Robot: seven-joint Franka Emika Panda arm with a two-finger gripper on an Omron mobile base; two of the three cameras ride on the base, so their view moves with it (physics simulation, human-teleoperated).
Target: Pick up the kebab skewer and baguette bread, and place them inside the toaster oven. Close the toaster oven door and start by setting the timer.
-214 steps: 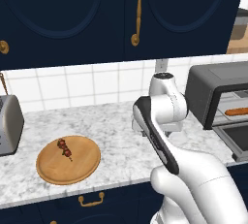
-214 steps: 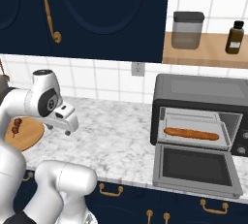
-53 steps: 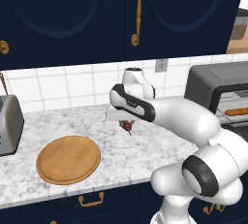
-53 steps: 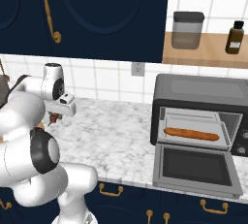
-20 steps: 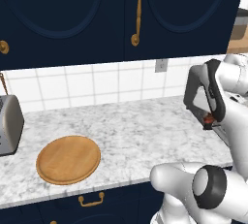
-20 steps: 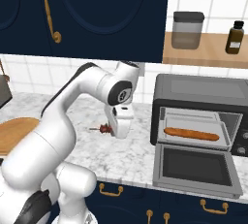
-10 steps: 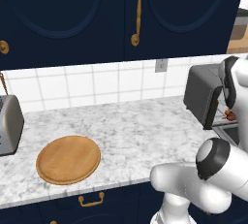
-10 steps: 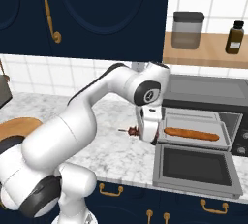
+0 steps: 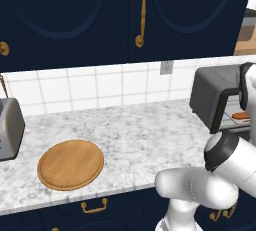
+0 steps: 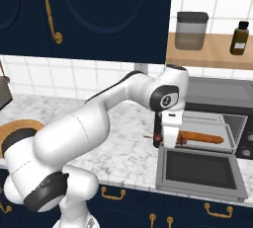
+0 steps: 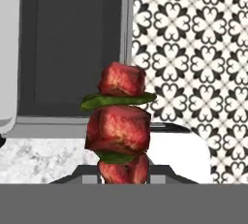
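Currently, read the station as follows.

Gripper: you see the gripper (image 10: 168, 140) pointing down at the front of the toaster oven (image 10: 212, 104), just above the hinge edge of the dropped door. Its jaws are drawn in narrow and clamped on the kebab skewer (image 10: 156, 138).

Kebab skewer: you find it held off the counter, its stick lying level, with the free tip poking left of the gripper, level with the left end of the oven opening. Through the hand camera you see red meat chunks with green slices between them (image 11: 118, 123) standing straight up from the fingertips.

Baguette bread: you find the golden-brown loaf (image 10: 201, 137) lying lengthwise on the rack inside the oven cavity, just right of the gripper. From the left base camera only an orange end (image 9: 241, 116) shows in the opening.

Toaster oven door: you see the toaster oven door (image 10: 199, 171) swung fully down, lying flat and level out over the counter edge, dark window facing up.

Round wooden board: you find the round wooden board (image 9: 70, 164) bare on the marble counter (image 9: 145, 135), well apart from the oven, left of the arm.

Pop-up toaster: a silver pop-up toaster (image 9: 9, 128) stands at the far left of the counter.

Shelf: a lidded canister (image 10: 190, 30) and a small brown bottle (image 10: 239, 38) stand above the oven.
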